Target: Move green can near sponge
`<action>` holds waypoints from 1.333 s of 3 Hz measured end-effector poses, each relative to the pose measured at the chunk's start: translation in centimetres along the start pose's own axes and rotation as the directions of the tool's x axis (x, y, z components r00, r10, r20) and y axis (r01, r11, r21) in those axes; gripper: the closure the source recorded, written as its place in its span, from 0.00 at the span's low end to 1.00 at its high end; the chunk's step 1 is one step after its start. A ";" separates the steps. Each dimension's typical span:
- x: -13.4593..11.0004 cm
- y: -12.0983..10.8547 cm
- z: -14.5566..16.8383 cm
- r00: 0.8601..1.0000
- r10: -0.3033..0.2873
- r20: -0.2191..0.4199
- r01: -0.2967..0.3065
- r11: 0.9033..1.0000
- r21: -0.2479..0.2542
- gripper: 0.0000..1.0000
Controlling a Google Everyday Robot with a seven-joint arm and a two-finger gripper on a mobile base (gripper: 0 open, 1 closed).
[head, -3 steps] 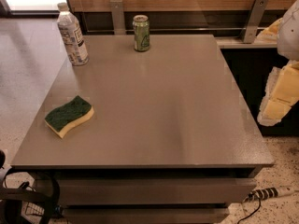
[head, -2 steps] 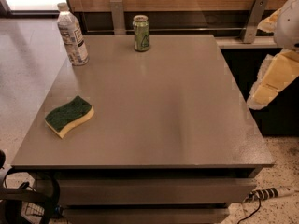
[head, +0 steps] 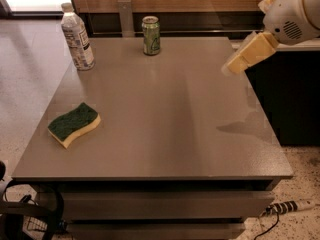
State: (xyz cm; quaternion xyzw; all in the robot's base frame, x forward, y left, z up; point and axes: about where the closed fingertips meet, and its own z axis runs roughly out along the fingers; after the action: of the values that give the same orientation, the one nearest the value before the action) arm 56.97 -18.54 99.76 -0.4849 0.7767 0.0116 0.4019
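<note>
The green can point(head: 151, 35) stands upright near the far edge of the grey table point(head: 165, 114), a little left of centre. The sponge point(head: 74, 124), dark green over yellow foam, lies flat near the table's front left. My gripper point(head: 234, 65) hangs above the table's right side, its cream-coloured fingers pointing down and left toward the middle. It is well to the right of the can and holds nothing that I can see.
A clear plastic bottle point(head: 77, 36) with a white cap stands at the table's far left, left of the can. A dark cabinet point(head: 295, 99) stands to the right. A power strip point(head: 290, 206) and cables lie on the floor in front.
My gripper has moved back and to the left, from beside the table's right edge to above the table's right side. The can, sponge and bottle have not moved.
</note>
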 end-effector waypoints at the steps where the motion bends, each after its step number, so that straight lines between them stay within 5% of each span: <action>1: -4.3 -2.5 2.6 0.984 0.007 0.180 -0.017 0.999 0.052 0.00; 2: -8.4 -3.5 5.8 0.943 0.014 0.332 -0.028 0.999 0.036 0.00; 3: -8.4 -3.5 5.8 0.943 0.014 0.332 -0.028 0.999 0.036 0.00; 4: -8.0 -6.4 8.7 0.907 0.072 0.416 -0.094 0.995 0.033 0.00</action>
State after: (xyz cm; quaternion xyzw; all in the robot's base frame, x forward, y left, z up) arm 68.86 -12.37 101.32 -0.4274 0.6939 0.1108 0.5689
